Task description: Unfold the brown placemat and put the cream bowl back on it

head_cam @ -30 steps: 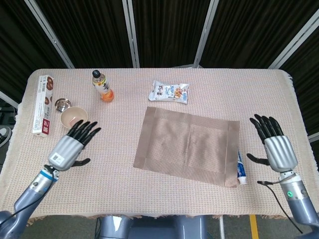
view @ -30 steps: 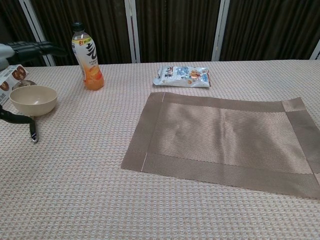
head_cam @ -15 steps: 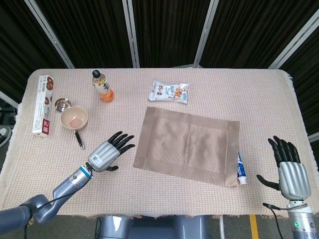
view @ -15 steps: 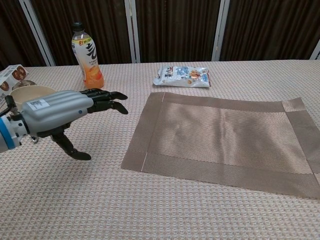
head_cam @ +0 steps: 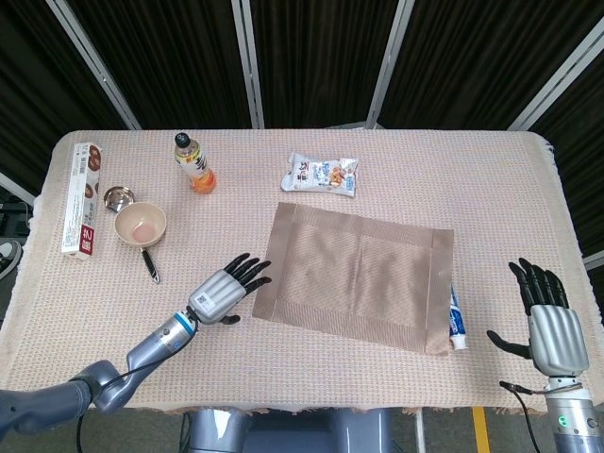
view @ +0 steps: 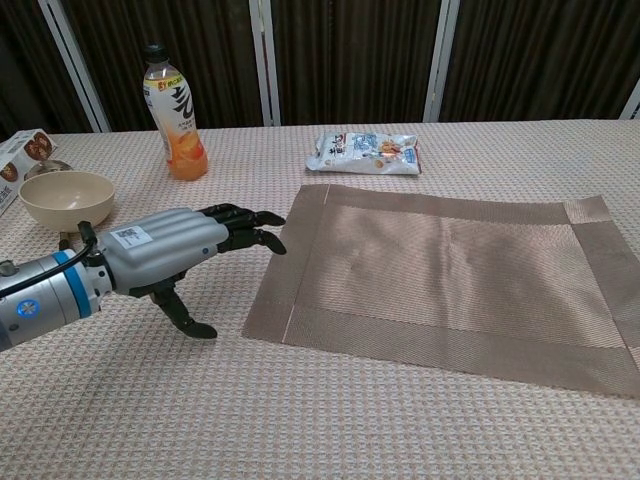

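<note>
Brown mat (head_cam: 357, 276) lies flat and fully open near the table (head_cam: 444, 170) centre, so I judge the unfold step done. Left to do: bowl (head_cam: 141, 224) onto mat. Bowl sits near the left edge, well apart from the mat, upright, sitting over the ladle's handle.

My left hand (head_cam: 225, 293) is low over the cloth, fingers spread and stretched toward the mat's left edge, fingertips just at that border, holding nothing. Contact with the mat: cannot tell. My right hand (head_cam: 552, 321) is by the right edge near the front corner, fingers apart, empty, palm up off the table. Chest view shows only the left hand (view: 165, 250).

Count:
- mat: one
- bowl: one
- bottle (head_cam: 194, 162): one, toward the back edge, left of centre
- snack bag (head_cam: 322, 175): one, behind the mat
- box (head_cam: 83, 196): one, along the left edge
- ladle: one, its metal head between box and bowl, its dark handle coming out in front of the bowl
- tube (head_cam: 457, 322): one, touching the mat's right edge
</note>
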Controlling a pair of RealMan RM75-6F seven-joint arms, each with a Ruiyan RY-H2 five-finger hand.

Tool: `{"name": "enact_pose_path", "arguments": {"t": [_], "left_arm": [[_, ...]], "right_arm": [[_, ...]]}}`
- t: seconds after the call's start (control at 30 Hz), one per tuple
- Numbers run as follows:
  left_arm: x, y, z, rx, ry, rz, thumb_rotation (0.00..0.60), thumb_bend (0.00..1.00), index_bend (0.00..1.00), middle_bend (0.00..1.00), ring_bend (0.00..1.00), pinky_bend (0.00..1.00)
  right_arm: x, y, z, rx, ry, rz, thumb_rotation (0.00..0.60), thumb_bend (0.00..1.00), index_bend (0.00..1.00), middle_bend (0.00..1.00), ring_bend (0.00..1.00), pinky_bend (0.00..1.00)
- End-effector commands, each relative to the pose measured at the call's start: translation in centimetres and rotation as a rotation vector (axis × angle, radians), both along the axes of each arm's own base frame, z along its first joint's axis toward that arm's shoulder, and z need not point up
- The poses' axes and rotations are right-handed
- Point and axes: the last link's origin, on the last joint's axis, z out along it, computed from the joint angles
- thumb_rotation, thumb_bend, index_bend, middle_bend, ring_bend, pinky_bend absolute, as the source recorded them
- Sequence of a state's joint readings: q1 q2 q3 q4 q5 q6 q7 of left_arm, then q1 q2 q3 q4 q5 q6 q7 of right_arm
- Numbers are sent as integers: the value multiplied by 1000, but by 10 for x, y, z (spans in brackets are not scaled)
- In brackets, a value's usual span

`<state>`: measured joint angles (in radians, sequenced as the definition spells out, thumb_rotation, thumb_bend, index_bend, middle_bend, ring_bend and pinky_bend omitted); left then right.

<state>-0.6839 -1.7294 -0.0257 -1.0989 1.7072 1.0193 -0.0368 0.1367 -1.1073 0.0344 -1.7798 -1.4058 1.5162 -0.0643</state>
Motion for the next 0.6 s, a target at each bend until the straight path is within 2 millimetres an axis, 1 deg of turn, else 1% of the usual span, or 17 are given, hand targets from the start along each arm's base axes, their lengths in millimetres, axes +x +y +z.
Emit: {"name": "enact_pose_path", "arguments": {"t": [0.03, 0.33, 0.6], "left_arm": [[3, 1, -6, -10, -4, 0, 600, 32, 162, 0, 0, 0], [10, 6, -17, -15, -5, -7, 600, 31, 163, 0, 0, 0], [16, 5, -27, -32, 2, -12, 600, 36, 168, 0, 0, 0]], "right_arm": [[0, 0, 1, -3, -4, -2, 600, 0, 0, 0, 0, 0], [0, 0, 2, -6, -9, -3, 600, 0, 0, 0, 0, 0], [0, 0, 4, -12, -10, -1, 600, 0, 0, 0, 0, 0]]}}
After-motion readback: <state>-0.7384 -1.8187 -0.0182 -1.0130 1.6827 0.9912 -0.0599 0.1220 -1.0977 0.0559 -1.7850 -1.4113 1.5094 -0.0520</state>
